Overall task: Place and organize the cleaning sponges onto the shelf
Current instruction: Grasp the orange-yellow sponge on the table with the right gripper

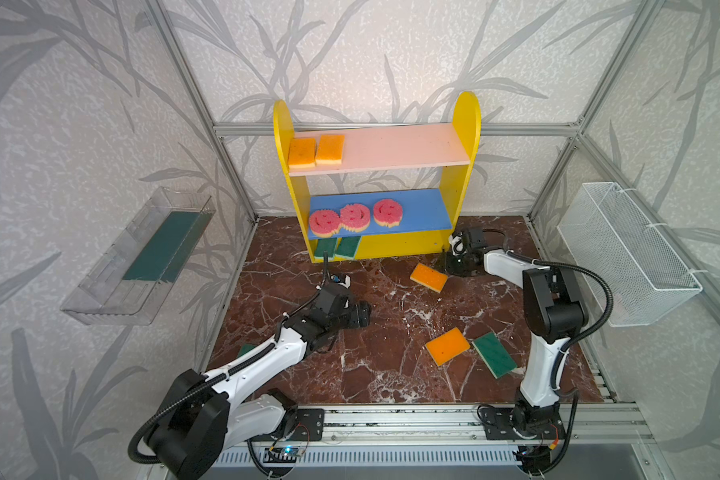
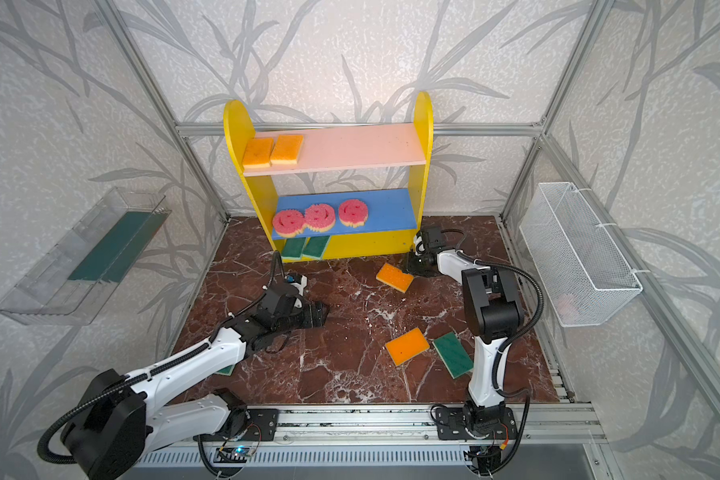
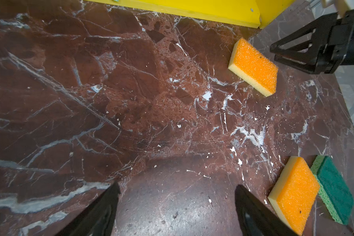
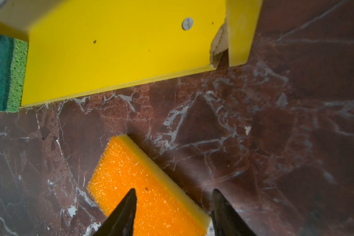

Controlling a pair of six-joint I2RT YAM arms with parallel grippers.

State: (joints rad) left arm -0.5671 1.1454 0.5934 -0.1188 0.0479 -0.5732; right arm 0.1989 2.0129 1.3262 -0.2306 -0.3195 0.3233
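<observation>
**Left:** the left gripper (image 3: 176, 187), fingers wide apart and empty, hangs above the bare red-brown marble floor (image 1: 371, 374).

**Centre:** the yellow-sided shelf unit (image 1: 466, 124) carries two orange rectangular sponges (image 1: 302, 153) on its pink board. Three round pink smiley sponges (image 1: 355, 216) lie on the blue board and two green-topped sponges (image 1: 348, 246) on the base.

**Right:** the right gripper (image 4: 173, 192), fingers apart and clamping nothing, hovers at a loose orange-topped foam sponge (image 4: 143, 183) on the floor near the shelf's base. One fingertip overlies the sponge's top face. Closing from this skewed stance would likely nip only a corner, so the soft foam could twist or skid away.
</observation>
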